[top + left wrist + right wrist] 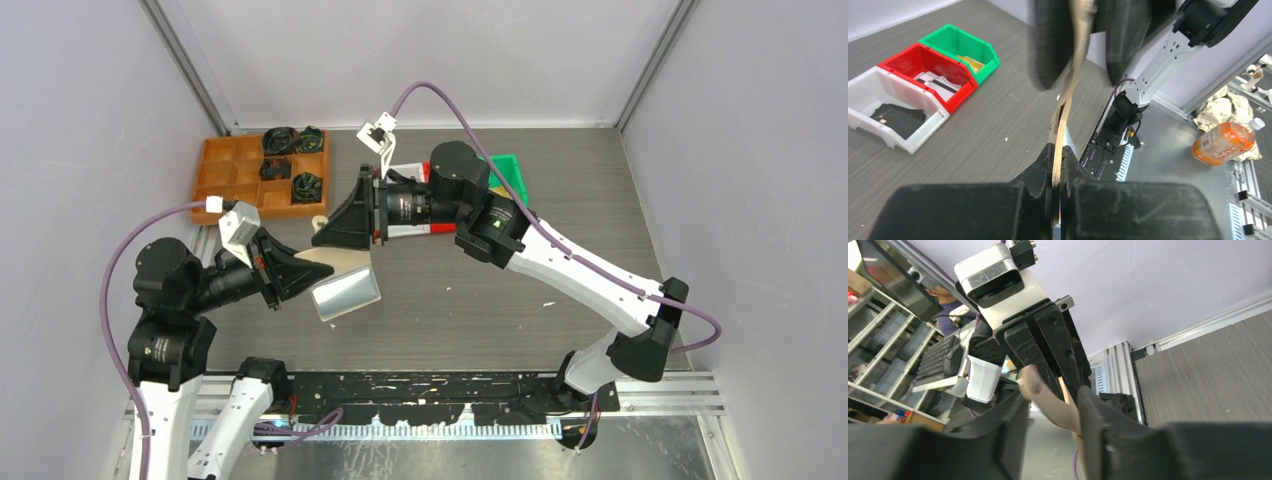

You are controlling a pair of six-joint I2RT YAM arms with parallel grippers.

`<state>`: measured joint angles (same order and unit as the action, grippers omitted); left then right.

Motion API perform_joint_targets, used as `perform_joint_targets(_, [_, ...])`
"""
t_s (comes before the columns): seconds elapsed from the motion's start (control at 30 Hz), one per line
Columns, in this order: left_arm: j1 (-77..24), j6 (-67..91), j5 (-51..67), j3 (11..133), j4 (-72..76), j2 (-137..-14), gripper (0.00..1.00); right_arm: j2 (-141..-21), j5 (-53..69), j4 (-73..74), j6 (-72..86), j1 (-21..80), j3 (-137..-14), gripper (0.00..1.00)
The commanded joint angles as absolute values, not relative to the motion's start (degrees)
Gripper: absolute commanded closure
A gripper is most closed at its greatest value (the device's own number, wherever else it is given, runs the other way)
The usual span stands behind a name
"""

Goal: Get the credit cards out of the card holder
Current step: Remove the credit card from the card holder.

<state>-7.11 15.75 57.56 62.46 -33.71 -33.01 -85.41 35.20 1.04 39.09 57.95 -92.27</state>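
Evidently the holder (pixel 345 290) is held aloft between the arms, pinched edge-on by the shut left gripper (pixel 1058 156). The right gripper (pixel 1050 396) is parted narrowly around its tan flap. It is judged light and floppy. Any cards inside are hidden and best drawn by a stiff exposed edge.

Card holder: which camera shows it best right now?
Top external: the card holder is opened out in the air, with its tan and pale panels both visible. The left wrist view shows only its thin edge; the right wrist view shows just a tan flap, close up and partly hidden.
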Motion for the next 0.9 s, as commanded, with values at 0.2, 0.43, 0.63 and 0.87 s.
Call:
perform_joint_targets(0.2, [-7.2,35.5,58.4,67.4,-21.3,-36.6,1.00,-70.0,37.0,-3.0,35.3,49.6,-77.8,0.01])
perform_joint_targets(0.43, [-7.3,50.3,57.3,68.0,-15.0,-39.4,1.00,-61.1,40.1,-9.8,34.1,47.0,-60.8,0.01])
perform_joint_targets(0.63, [-7.3,57.4,57.0,67.5,-11.9,-40.8,1.00,-60.6,40.4,-16.2,34.2,47.0,-54.6,0.10])
perform_joint_targets(0.87, [-7.2,60.2,56.9,68.2,-11.3,-41.5,1.00,-64.5,39.8,-22.8,35.7,47.0,-53.8,0.18])
